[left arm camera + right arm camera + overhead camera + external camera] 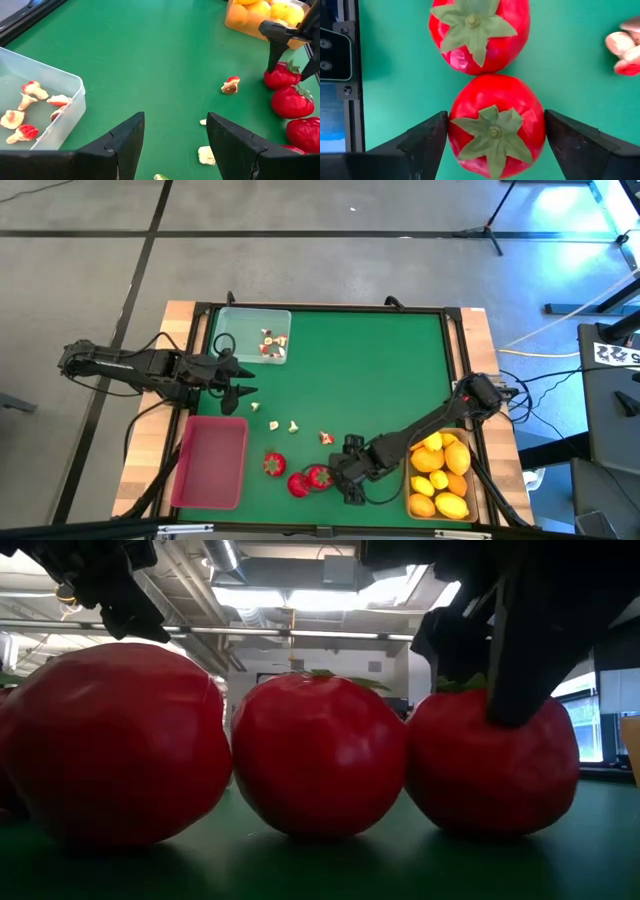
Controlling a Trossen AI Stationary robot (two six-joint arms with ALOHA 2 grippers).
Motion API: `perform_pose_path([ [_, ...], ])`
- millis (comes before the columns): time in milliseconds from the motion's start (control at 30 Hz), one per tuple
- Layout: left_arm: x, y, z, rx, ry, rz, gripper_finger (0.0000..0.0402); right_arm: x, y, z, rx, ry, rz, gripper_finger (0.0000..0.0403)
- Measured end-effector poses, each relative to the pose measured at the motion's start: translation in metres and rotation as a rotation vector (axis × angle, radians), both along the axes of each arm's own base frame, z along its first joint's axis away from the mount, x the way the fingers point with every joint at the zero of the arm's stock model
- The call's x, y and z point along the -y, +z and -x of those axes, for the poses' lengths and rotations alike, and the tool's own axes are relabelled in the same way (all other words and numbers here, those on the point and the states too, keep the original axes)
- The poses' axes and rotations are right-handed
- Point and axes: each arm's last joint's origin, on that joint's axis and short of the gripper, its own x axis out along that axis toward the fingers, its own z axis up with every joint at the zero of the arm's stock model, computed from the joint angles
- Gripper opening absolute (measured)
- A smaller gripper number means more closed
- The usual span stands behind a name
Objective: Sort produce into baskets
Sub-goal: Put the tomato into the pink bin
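Near the tabletop's front edge, right fingers (492, 145) stand apart astride the rightmost tomato (495, 131), not yet clamped; left fingers (175, 145), also apart, hover far off by the clear tray (75, 95).

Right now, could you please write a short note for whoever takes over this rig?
Right gripper: open, fingers either side of a tomato, not yet closed.
Left gripper: open, empty, beside the clear tray.
Done: lemons in the tan tray; some mushroom bits in the clear tray.
Left: four tomatoes for the empty red tray; loose bits on the mat.
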Motion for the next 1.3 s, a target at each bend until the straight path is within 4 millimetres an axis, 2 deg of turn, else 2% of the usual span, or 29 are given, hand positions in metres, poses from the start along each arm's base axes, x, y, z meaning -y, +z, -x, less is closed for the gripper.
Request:
perform_pose_path([
  [333, 0.0, -0.001, 0.001, -0.019, 0.001, -0.002, 0.021, 0.0, -0.005, -0.002, -0.019, -0.024, -0.028, 0.0315],
  [600, 0.0, -0.001, 0.001, -0.018, 0.001, -0.002, 0.021, 0.003, 0.0, -0.002, 0.006, -0.063, -0.004, 0.0248],
  [733, 0.0, -0.001, 0.001, -0.018, -0.004, -0.008, 0.021, 0.006, 0.006, -0.001, 0.018, -0.081, 0.029, 0.0239],
  [1033, 0.0, -0.001, 0.001, -0.019, -0.014, -0.022, 0.021, 0.018, 0.054, 0.0, 0.089, -0.109, 0.214, 0.0256],
  [1167, 0.0, -0.001, 0.001, -0.019, -0.014, -0.024, 0.021, 0.03, 0.082, -0.019, 0.249, -0.094, 0.304, 0.0256],
  [1300, 0.0, -0.001, 0.001, -0.02, -0.019, -0.03, 0.021, 0.054, 0.099, -0.051, 0.478, -0.062, 0.325, 0.0257],
])
